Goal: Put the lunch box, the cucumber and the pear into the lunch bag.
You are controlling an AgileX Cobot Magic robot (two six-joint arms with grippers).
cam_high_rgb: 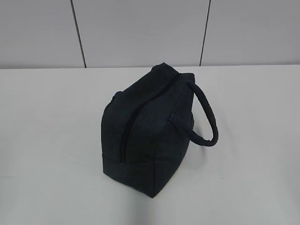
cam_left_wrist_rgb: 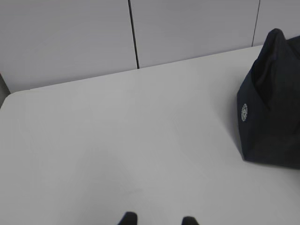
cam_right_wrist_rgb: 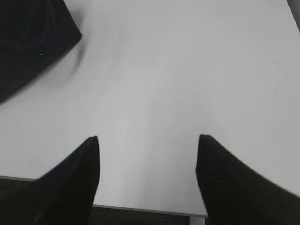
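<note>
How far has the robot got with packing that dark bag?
It looks finished, or nearly so. The lunch bag stands alone on the white table with its zipper apparently closed. No lunch box, cucumber or pear shows in any view, so they may be inside, though that cannot be seen. Nothing is in hand: the right gripper has open, empty jaws, and the left gripper also holds nothing.

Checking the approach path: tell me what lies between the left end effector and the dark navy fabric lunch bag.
Only bare white table lies between the left end effector and the dark navy fabric lunch bag, in the left wrist view.
</note>
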